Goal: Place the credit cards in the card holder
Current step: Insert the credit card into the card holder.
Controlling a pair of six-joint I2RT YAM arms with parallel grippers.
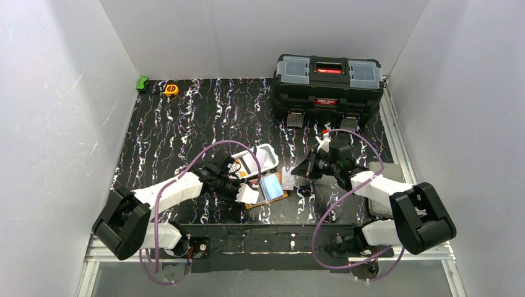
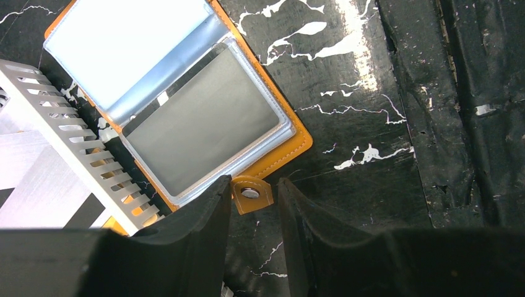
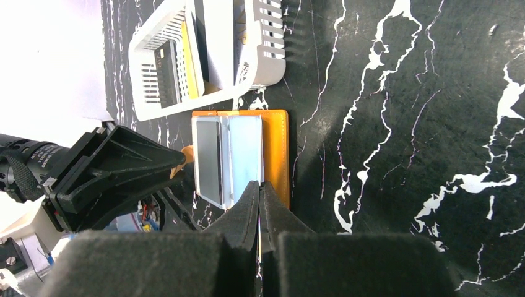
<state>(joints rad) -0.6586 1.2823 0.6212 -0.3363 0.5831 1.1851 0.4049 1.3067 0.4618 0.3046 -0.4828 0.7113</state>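
The card holder (image 1: 273, 187) lies open and flat near the middle of the surface's near edge, with its clear pockets (image 2: 204, 124) facing up. The white slotted basket (image 3: 148, 105) sits just beside it, toward the far edge. Credit cards (image 3: 186, 55) lie flat inside that basket. I cannot tell whether the pale pocket already holds one.

The left tool (image 2: 254, 189) is partly released, its fingers astride the snap tab (image 2: 251, 193) without clamping it. The right tool (image 3: 259, 189) is clenched tight, with its tip at the holder's bare orange flap. A thin line shows between its fingers, and I cannot tell whether that is a card.

The main risk is that the holder moves. It looks light and nothing pins it, so a nudge from either tool could slide it or fold it shut. The pocket mouths look narrow and glossy, so a card arriving tilted may skid across the film instead of entering. The two tools also work close together over one small item and could collide.
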